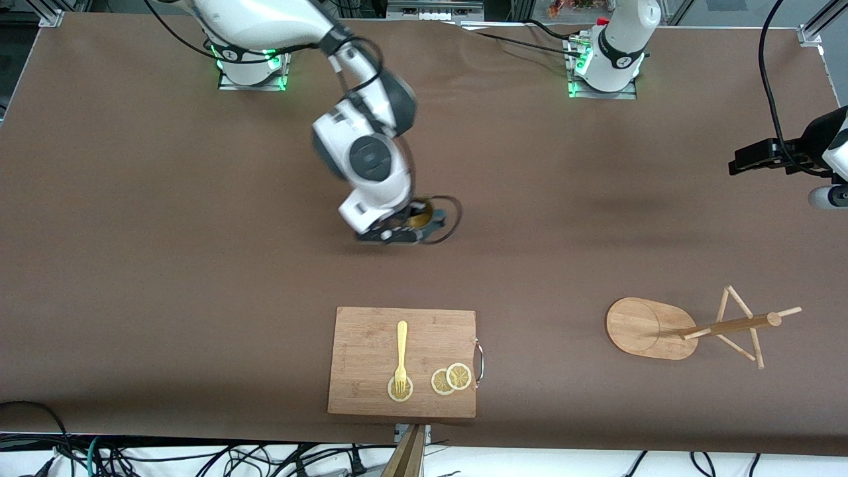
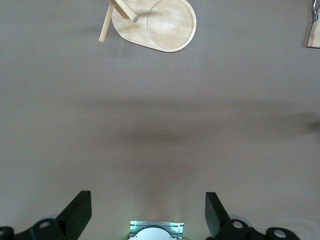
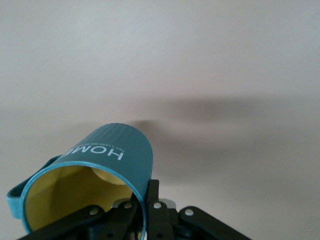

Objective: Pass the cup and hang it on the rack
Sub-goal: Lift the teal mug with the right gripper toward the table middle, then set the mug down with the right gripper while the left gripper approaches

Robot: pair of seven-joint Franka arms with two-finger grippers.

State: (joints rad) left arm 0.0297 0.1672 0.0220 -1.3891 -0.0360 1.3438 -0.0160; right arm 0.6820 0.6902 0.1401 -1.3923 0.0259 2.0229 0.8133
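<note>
The teal ribbed cup (image 1: 421, 215) with a yellow inside is held by my right gripper (image 1: 397, 232) over the middle of the table, and the wrist mostly hides it. In the right wrist view the cup (image 3: 112, 152) is tilted. My right gripper (image 3: 148, 212) is shut on its rim wall, one finger inside and one outside. The wooden rack (image 1: 648, 328) stands toward the left arm's end, nearer the front camera. Its base also shows in the left wrist view (image 2: 160, 25). My left gripper (image 1: 748, 161) is open and empty in the air at the table's edge (image 2: 145, 212).
A bamboo cutting board (image 1: 371, 344) lies near the front edge. It carries a yellow fork (image 1: 401, 351) and lemon slices (image 1: 451, 379). Its corner shows in the left wrist view (image 2: 315, 35). Bare brown table lies between the cup and the rack.
</note>
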